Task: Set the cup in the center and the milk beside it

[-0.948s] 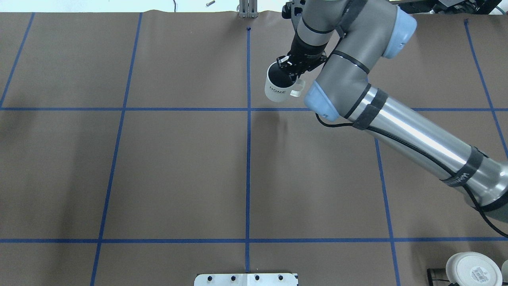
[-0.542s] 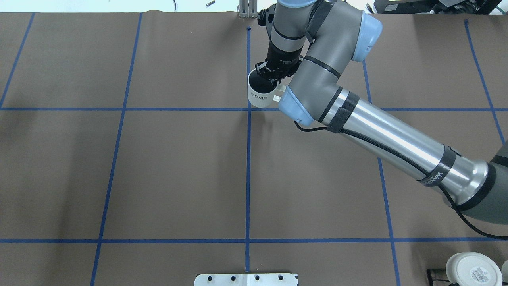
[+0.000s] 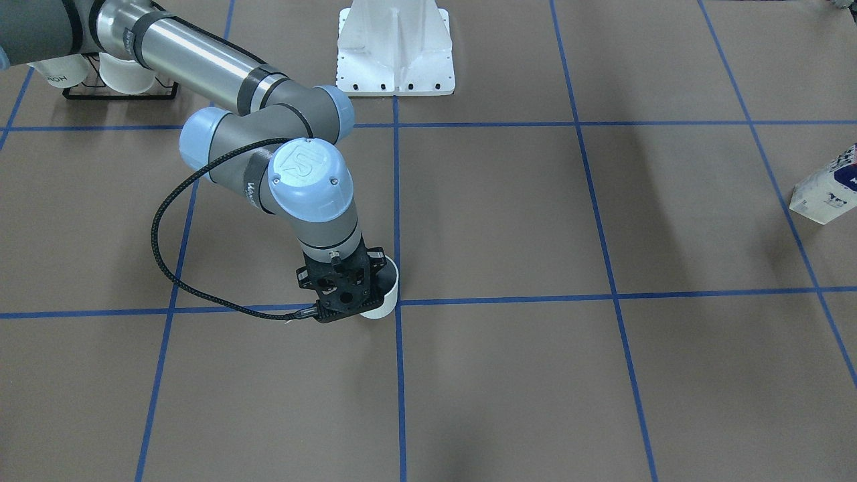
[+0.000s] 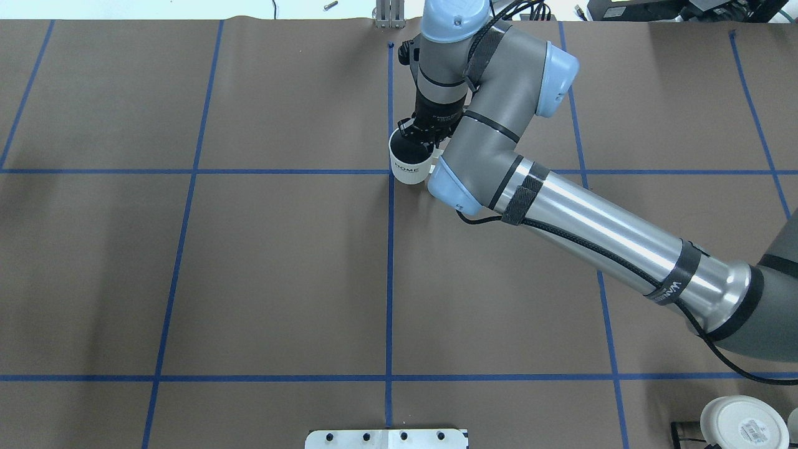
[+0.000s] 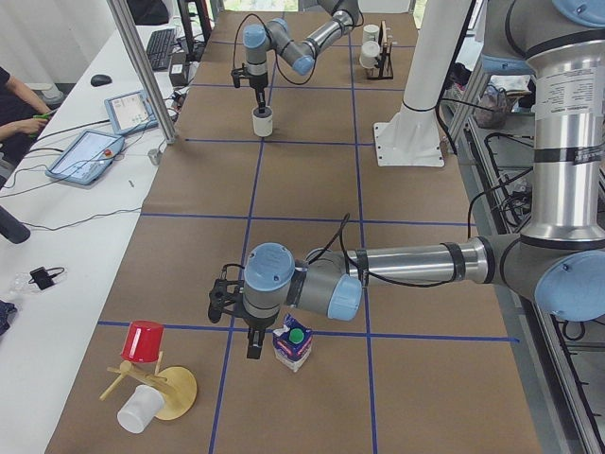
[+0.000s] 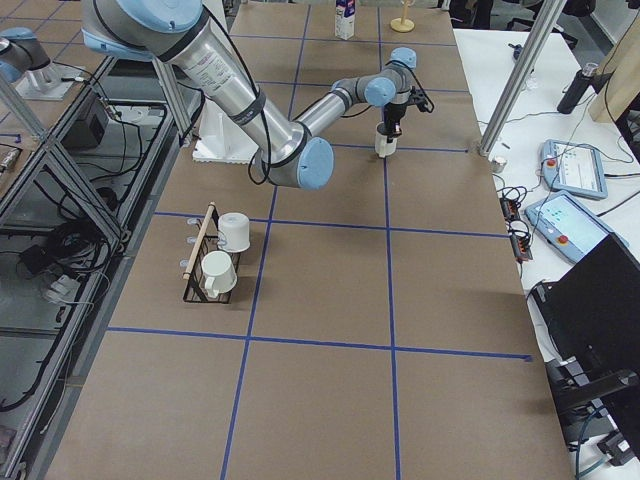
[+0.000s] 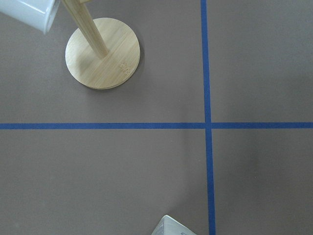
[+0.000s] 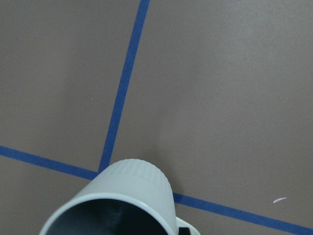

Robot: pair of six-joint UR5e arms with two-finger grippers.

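Note:
The cup (image 4: 409,165) is a white mug, dark inside, with black "HOME" lettering on the side that faces the overhead view. It sits at the center crossing (image 4: 391,171), just to its right. It also shows in the front-facing view (image 3: 387,294) and the right wrist view (image 8: 122,200). My right gripper (image 4: 424,140) is shut on its rim from above. I cannot tell if the cup touches the surface. The milk (image 5: 293,342), with its green cap, stands far to the left (image 3: 827,194). My left gripper (image 5: 250,345) hangs just beside it; I cannot tell if it is open.
A black rack with white mugs (image 3: 114,77) stands near the robot's right side (image 6: 215,255). A wooden stand (image 7: 102,53) with a red cup (image 5: 144,340) and a white one lies near the milk. The white robot mount (image 3: 395,47) is behind the center.
My right arm has carried the cup leftward and down, from right of the center line to the crossing.

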